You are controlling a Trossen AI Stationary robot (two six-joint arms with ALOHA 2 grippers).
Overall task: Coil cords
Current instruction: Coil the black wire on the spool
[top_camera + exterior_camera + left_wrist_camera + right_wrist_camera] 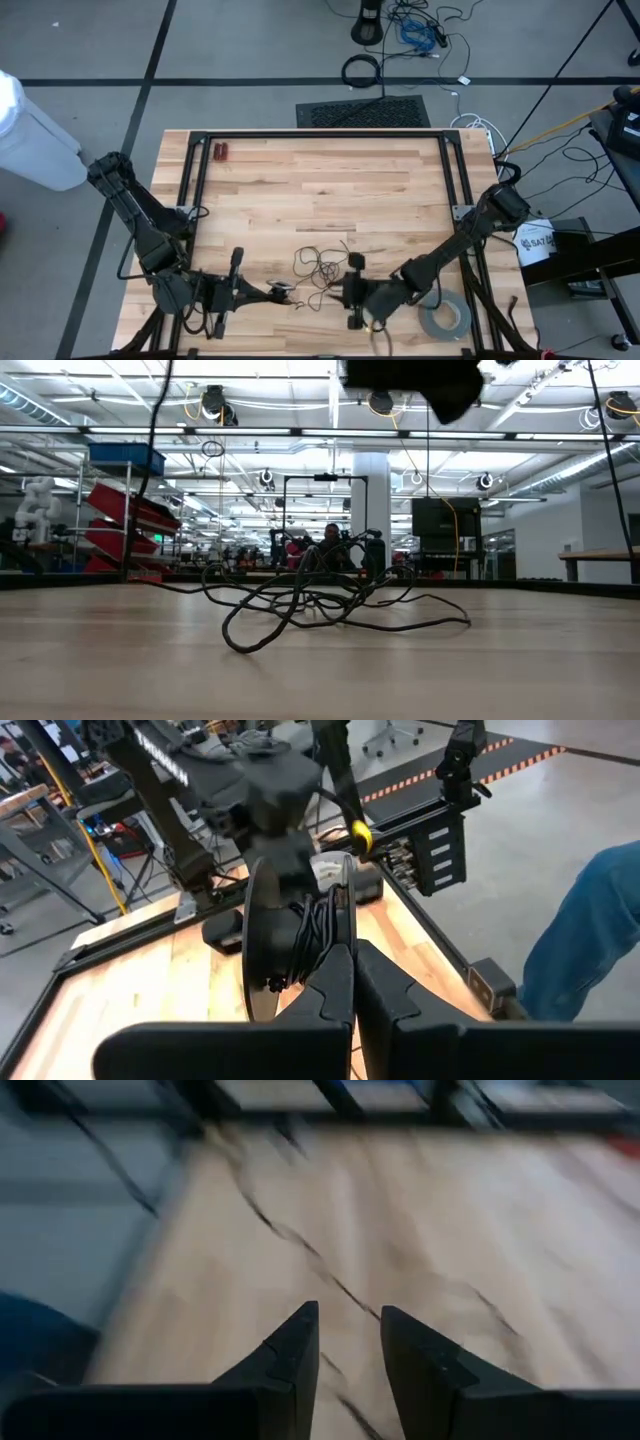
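The cord (pixel 320 262) is a very thin black one, lying as loose wiry strands on the wooden table (pixel 330 180) near its front edge; the low view shows the same tangle (pixel 310 595). My left gripper (pixel 286 292) points toward the table's right, shut at the tangle's near left end. In the left wrist view a black spool wound with cord is at its shut fingertips (pixel 345 965). My right gripper (pixel 327 294) faces it from the right, well above the table. Its fingers (pixel 348 1330) are open with nothing between them. My left gripper is shut on the rim of a black spool of cord, pinched between its two fingers. The fingers come nearly level from the table's left. The rest of the cord lies slack on the table.
A grey tape roll (pixel 445 318) lies at the table's front right, beside the right arm. A black frame (pixel 320 135) runs around the table's far and side edges. Two small red things (pixel 220 152) sit at the far left. A person's leg (pixel 590 940) stands beyond the table.
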